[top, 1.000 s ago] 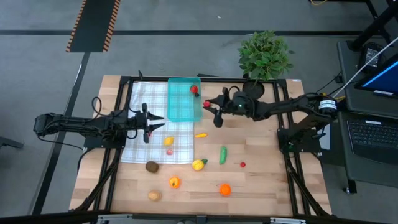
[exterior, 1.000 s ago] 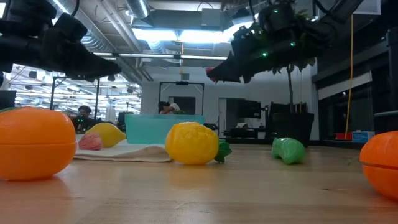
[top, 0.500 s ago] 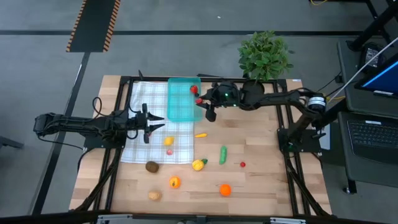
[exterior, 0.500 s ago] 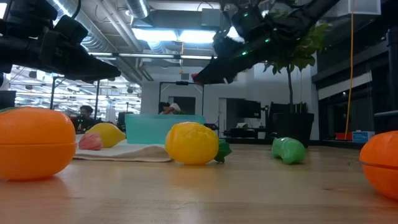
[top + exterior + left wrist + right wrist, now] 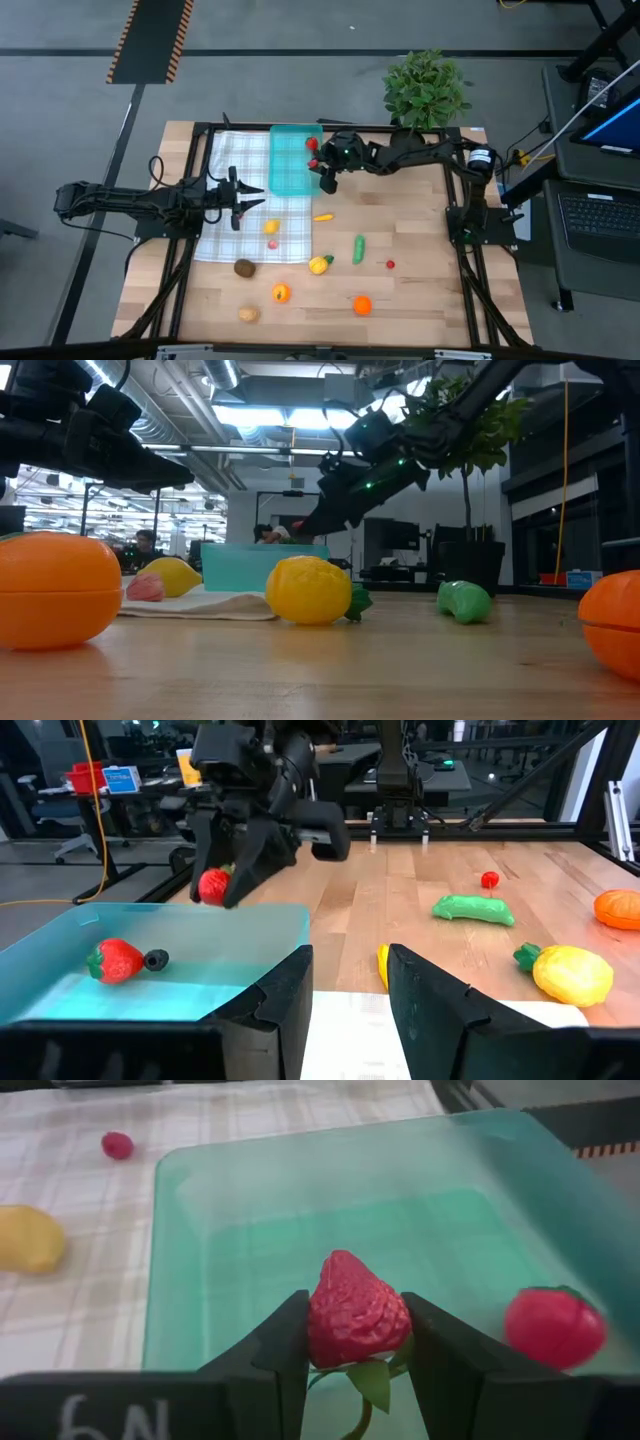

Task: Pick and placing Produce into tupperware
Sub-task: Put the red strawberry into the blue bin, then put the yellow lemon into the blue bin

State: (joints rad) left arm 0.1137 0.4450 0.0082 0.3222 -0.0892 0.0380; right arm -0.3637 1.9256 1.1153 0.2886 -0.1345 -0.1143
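The tupperware (image 5: pixel 290 165) is a teal container lying on the white checked cloth (image 5: pixel 240 160). One red strawberry (image 5: pixel 311 143) and a small dark piece (image 5: pixel 156 959) lie inside it. My right gripper (image 5: pixel 320 165) hovers over the container's right wall (image 5: pixel 300 935), shut on a second red strawberry (image 5: pixel 355 1310). My left gripper (image 5: pixel 240 203) is open above the cloth, left of the container, touching nothing. More produce lies on the cloth and the wood: a yellow lemon (image 5: pixel 271 227), a green piece (image 5: pixel 358 249) and a yellow pepper (image 5: pixel 319 264). My right gripper pinches the strawberry (image 5: pixel 212 886) between its two fingers (image 5: pixel 285 1335), one on each side of its red body (image 5: pixel 325 1315). The fingers come slanting down from the table's right. The fruit is lifted clear above the container, its green leaves (image 5: pixel 372 1380) toward the wrist.
A potted green plant (image 5: pixel 425 90) stands at the far edge, right of the container. Two orange pieces (image 5: pixel 281 293) (image 5: pixel 362 305), brown pieces (image 5: pixel 244 267) (image 5: pixel 248 314), a small red one (image 5: pixel 390 264) and an orange-yellow one (image 5: pixel 322 216) lie scattered on the wood. People show in the room beyond.
My right gripper has carried the strawberry toward the table's left, from right of the tupperware to over its right wall, tipping downward and coming lower. It has stayed shut on the fruit.
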